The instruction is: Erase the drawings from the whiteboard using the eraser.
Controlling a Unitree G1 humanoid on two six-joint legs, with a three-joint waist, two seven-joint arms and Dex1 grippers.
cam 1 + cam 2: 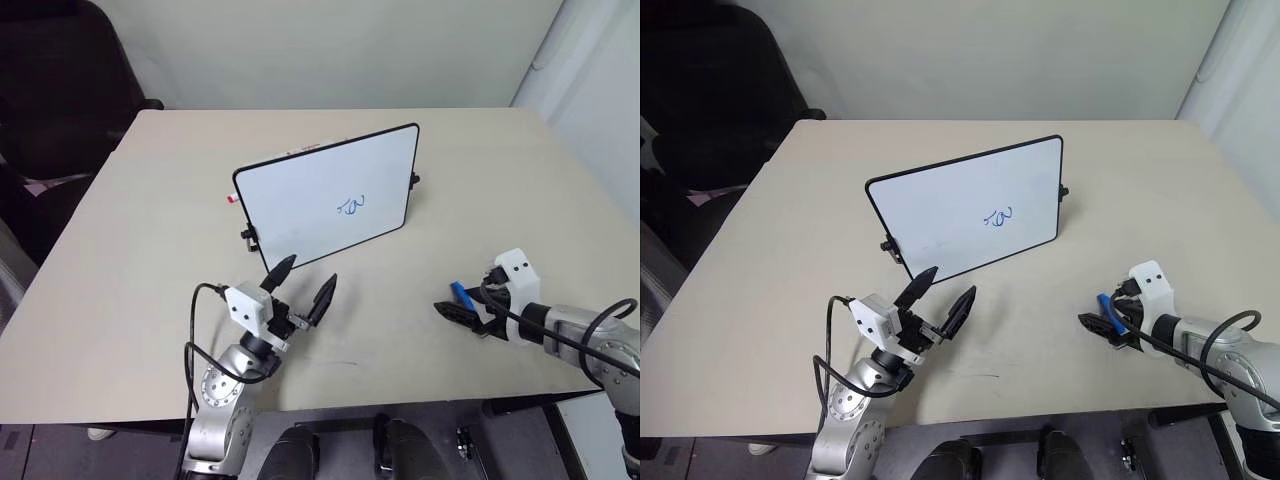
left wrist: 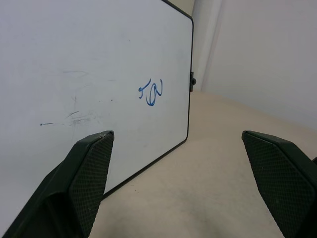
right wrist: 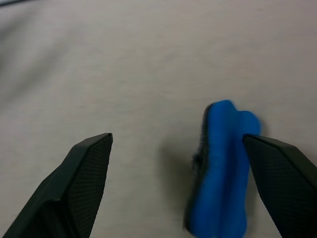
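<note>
The table (image 1: pixel 130 260) takes up most of the head frame, a pale beige top running from the far wall down to the near edge at the bottom. A dark chair (image 1: pixel 60 90) stands off its upper left corner.

The whiteboard (image 1: pixel 300 195) stands tilted just above the centre of the frame, its black-framed face turned toward the camera, with small black knobs on its side edges. The drawings (image 1: pixel 352 205), a small blue scribble, sit right of centre on the lower part of the board's face. In the left wrist view fainter grey smudges show on the board to one side of the scribble.

The left gripper (image 1: pixel 303 287) is in the lower centre-left of the frame, just below the board's lower left corner and pointing up toward it. Its two black fingers are spread wide with nothing between them.

The right gripper (image 1: pixel 462 308) is at the lower right of the frame, low over the table and well apart from the board. Its fingers stand wide apart. The eraser (image 1: pixel 463 296), a small blue block, lies on the table right at the fingers; in the right wrist view it lies close beside one finger (image 3: pixel 282 183), not pinched.
</note>
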